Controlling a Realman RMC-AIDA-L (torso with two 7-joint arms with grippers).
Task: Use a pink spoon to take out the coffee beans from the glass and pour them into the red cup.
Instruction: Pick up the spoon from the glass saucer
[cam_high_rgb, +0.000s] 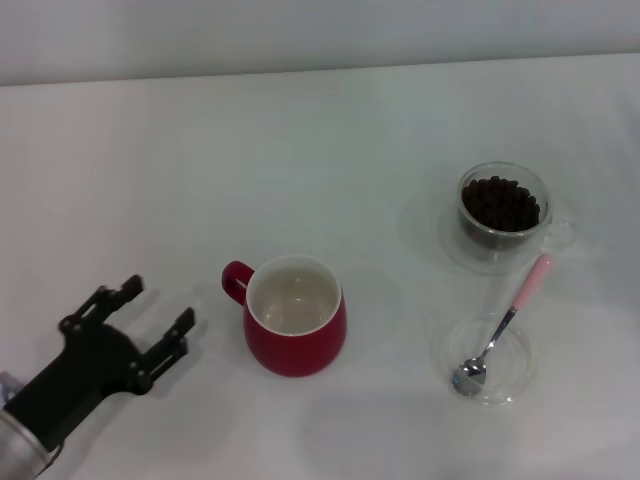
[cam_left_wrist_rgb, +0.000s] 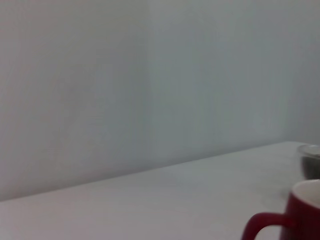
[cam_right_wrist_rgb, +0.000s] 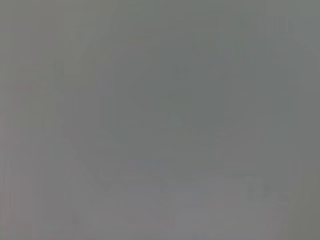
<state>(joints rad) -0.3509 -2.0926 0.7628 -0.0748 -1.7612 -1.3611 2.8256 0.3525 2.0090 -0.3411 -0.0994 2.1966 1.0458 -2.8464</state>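
Left end effector (cam_high_rgb: 158, 317) sits released near the table's front-left corner; that thin pink-handled metal spoon (cam_high_rgb: 503, 326) in the slick clear dish (cam_high_rgb: 488, 358) could easily skid when grabbed.

The head view looks forward and steeply down from above onto a white table (cam_high_rgb: 330, 130), taking in the whole work area with a strip of pale wall along the top edge of the frame. It stands fairly far back, so everything shows small.

The left wrist view sits low, near table height, and looks almost level across the surface toward the wall, which fills most of the frame. It is close to the squat dark red ceramic cup with a loop handle (cam_left_wrist_rgb: 295, 215), cut off at the lower right corner.

Both views share that cup (cam_high_rgb: 295, 315) and the tabletop.

The right wrist view shows only a featureless grey field; its direction cannot be told.
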